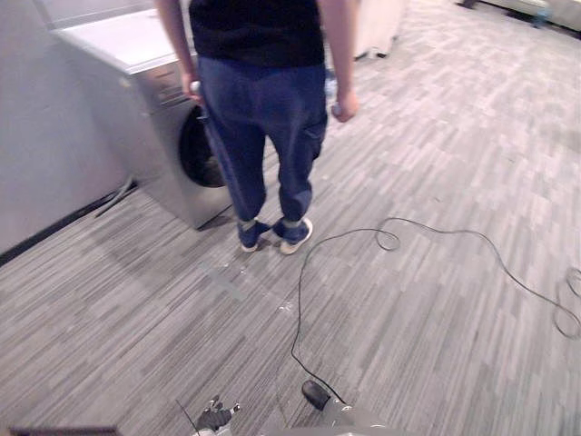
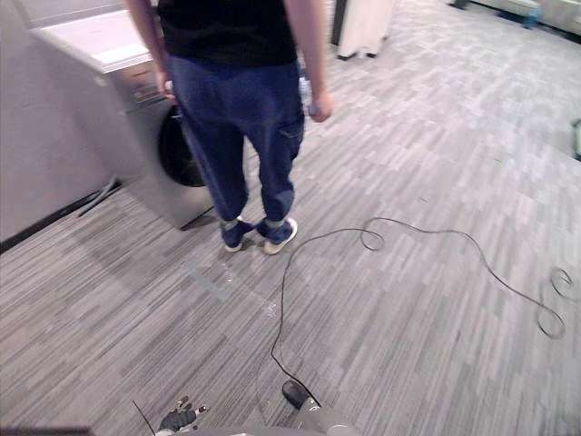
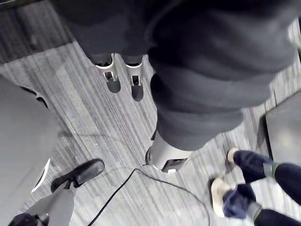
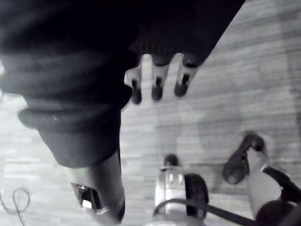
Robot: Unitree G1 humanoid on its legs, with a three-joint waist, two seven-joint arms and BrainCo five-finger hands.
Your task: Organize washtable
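Observation:
A grey front-loading washing machine with a white top and a dark round door stands at the far left against the wall. My left hand hangs over the striped carpet, its fingers straight and holding nothing. My right hand also hangs over the floor, with relaxed, empty fingers.
A person in dark blue trousers and white-soled shoes stands with their back to me, right beside the washing machine, a small object in each hand. A white piece of furniture stands at the back. Grey carpet stretches to the right.

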